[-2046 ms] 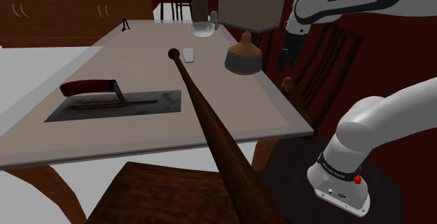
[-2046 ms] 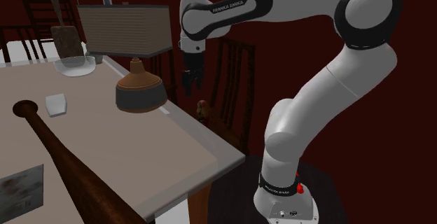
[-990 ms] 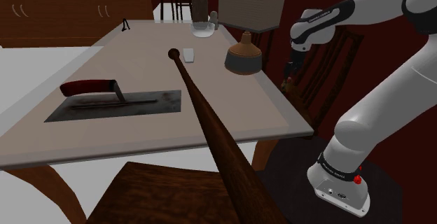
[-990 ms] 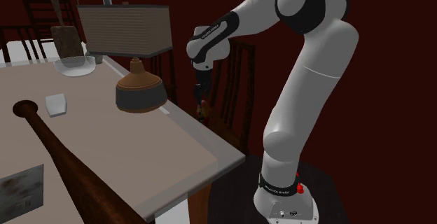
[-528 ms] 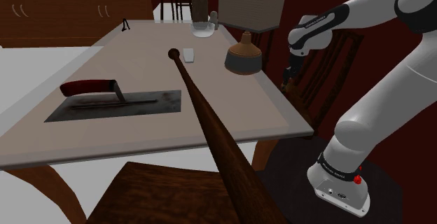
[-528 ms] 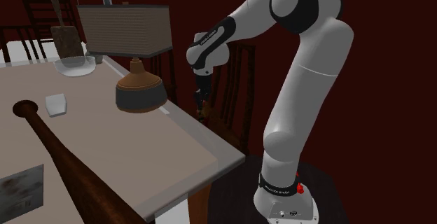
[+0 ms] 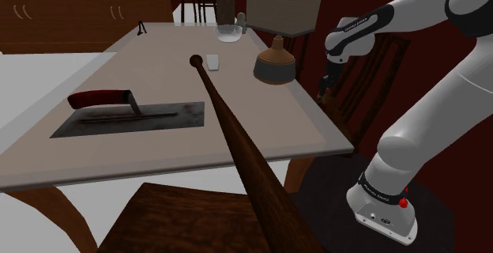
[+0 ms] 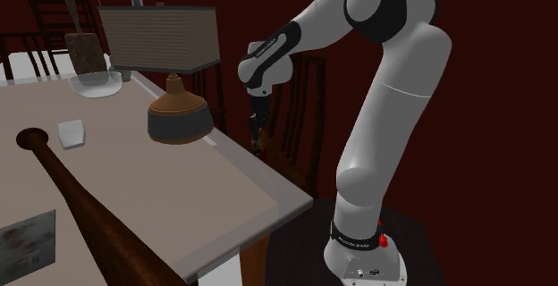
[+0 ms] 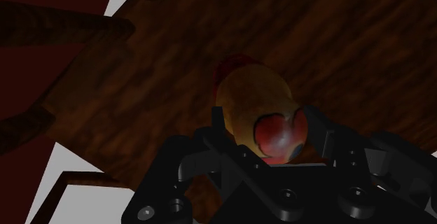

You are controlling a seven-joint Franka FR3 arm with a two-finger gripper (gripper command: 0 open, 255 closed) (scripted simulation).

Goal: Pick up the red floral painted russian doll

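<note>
Since two seconds ago, the arm (image 7: 371, 22) has dropped from lamp height to the chair seat (image 9: 140, 96) right of centre in the shoulder view; over the last half second it holds. The jaws appear clamped on the red painted doll (image 9: 255, 103), which sits on that seat just off the bench (image 7: 118, 152) edge.

Risk: the rounded body can slip out on lifting, or tip and roll off the seat.

Count, near to far: one bat (image 7: 237, 145), one trowel (image 7: 118, 109), one doll, one cup (image 7: 212, 62), one lamp (image 7: 275, 62), one bowl (image 7: 229, 32).

Exteriors share table (image 7: 158, 69), wrist (close) above doll (image 9: 262, 110)
</note>
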